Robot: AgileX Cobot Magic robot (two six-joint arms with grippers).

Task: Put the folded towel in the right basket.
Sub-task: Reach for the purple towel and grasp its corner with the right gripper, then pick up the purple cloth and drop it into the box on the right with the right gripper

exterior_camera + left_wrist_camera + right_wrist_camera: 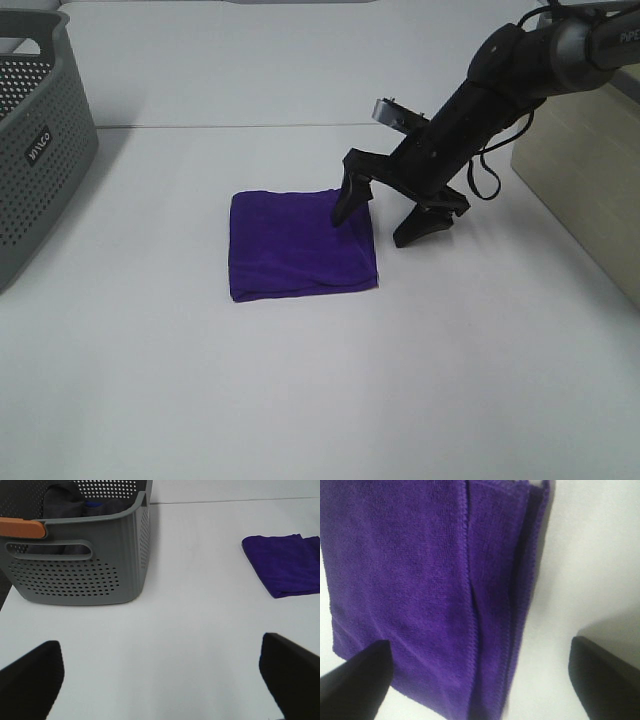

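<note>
Right gripper (372, 228) straddles the purple folded towel's (285, 250) edge, jaws spread wide.
One finger is over the towel, one beside it, set to pinch; the beige basket (590, 185) stands right of the towel; the left gripper (160, 680) hangs open.

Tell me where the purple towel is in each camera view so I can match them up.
Exterior high: purple towel mid-table, its right edge inside the open right gripper.
Left wrist: partly cut off by the frame edge, across bare table from the grey basket.
Right wrist: fills most of the picture, up close.
Shared landmark: the white table under it in all three.
</note>
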